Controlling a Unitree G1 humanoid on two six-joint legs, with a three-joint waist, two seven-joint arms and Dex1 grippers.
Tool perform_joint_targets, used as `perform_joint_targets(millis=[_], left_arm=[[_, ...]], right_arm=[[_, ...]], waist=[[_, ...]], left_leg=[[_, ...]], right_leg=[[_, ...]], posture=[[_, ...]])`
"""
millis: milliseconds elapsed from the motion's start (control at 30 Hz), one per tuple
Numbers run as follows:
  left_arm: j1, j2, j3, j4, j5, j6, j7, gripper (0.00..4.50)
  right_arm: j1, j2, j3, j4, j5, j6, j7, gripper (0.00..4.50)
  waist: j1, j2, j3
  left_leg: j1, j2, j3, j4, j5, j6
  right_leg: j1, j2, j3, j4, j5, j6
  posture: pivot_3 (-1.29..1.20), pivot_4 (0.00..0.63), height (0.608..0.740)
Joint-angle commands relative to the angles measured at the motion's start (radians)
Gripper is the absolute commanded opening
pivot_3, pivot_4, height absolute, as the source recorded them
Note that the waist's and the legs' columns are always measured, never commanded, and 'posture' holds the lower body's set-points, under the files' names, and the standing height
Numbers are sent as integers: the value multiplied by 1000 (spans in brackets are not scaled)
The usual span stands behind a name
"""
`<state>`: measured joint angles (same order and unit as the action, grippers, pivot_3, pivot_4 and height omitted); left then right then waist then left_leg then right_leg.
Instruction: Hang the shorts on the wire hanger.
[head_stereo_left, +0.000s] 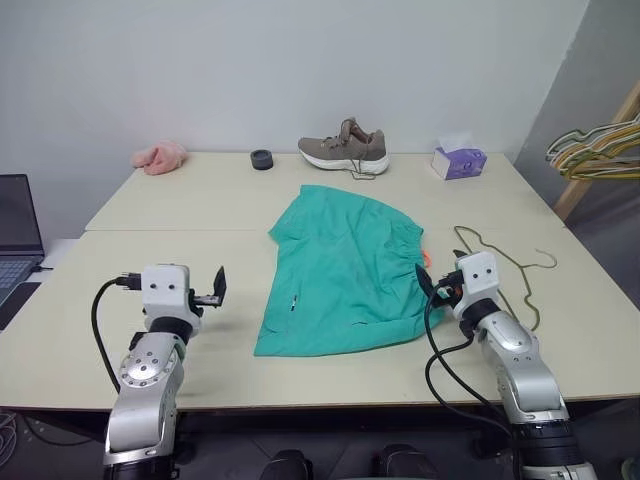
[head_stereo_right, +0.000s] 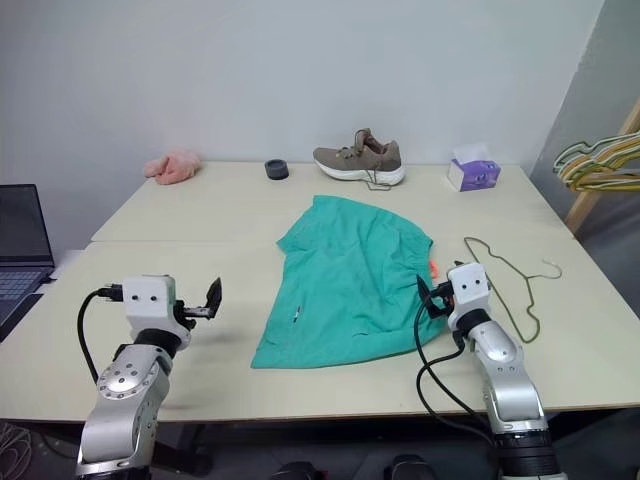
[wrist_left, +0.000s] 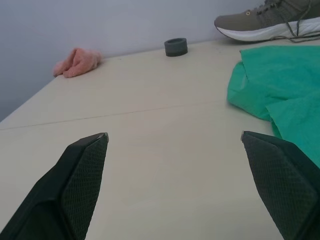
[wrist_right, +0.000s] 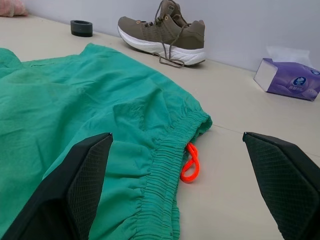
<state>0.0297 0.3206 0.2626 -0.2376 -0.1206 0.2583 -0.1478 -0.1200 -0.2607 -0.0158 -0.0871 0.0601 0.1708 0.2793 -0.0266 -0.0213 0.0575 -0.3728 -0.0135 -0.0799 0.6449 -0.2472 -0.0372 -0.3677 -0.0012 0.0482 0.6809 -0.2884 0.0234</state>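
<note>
The teal-green shorts (head_stereo_left: 345, 270) lie flat in the middle of the table, gathered waistband (wrist_right: 167, 160) toward the right with a small orange tag (wrist_right: 190, 162) beside it. To their right, the thin olive wire hanger (head_stereo_left: 535, 318) lies flat on the table. My right gripper (head_stereo_left: 430, 285) hovers open at the waistband's right edge, between the shorts and the hanger, holding nothing. My left gripper (head_stereo_left: 213, 292) is open and empty over bare table, left of the shorts. In the right wrist view the waistband sits between the spread fingers (wrist_right: 80, 185).
Along the far edge of the table (head_stereo_left: 150, 215) are a pink fluffy cloth (head_stereo_left: 160, 156), a dark ring (head_stereo_left: 262, 159), a brown shoe (head_stereo_left: 345, 150) and a purple tissue box (head_stereo_left: 458, 160). A laptop (head_stereo_left: 15, 240) sits off the left side. Bunched coloured hangers (head_stereo_left: 600, 150) hang at the far right.
</note>
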Motion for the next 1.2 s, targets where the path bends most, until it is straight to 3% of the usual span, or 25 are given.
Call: perform_joint_targets(millis=[33, 367, 900, 1033, 1200], left_arm=[[-8, 11, 7, -26, 6, -40, -9, 4500], [-6, 14, 4, -35, 0, -5, -17, 4500], [13, 19, 6, -57, -136, -41, -199, 4500], [30, 65, -29, -65, -167, -41, -299, 4500], [19, 213, -127, -70, -226, 59, -528, 4500]], right_arm=[[-17, -5, -7, -21, -2, -34, 1, 4460], [-10, -20, -10, -30, 39, -23, 72, 4460], [-39, -83, -19, -21, 79, -22, 180, 4460], [-27, -111, 3, -49, 100, 2, 243, 4460], [-22, -204, 34, -144, 190, 89, 411, 4460]], waist=[[0, 0, 0], [0, 0, 0], [-3, 0, 0], [-4, 0, 0], [-9, 2, 1]], left_leg=[[0, 0, 0, 0, 0, 0], [0, 0, 0, 0, 0, 0], [0, 1, 1, 0, 0, 0], [0, 1, 1, 0, 0, 0], [0, 1, 3, 0, 0, 0]], right_leg=[[0, 0, 0, 0, 0, 0], [0, 0, 0, 0, 0, 0], [0, 1, 0, 0, 0, 0], [0, 1, 0, 0, 0, -1], [0, 2, -1, 0, -1, -2]], posture=[[19, 0, 740], [21, 0, 740], [-4, 0, 740], [-15, 0, 740], [-64, 0, 740]])
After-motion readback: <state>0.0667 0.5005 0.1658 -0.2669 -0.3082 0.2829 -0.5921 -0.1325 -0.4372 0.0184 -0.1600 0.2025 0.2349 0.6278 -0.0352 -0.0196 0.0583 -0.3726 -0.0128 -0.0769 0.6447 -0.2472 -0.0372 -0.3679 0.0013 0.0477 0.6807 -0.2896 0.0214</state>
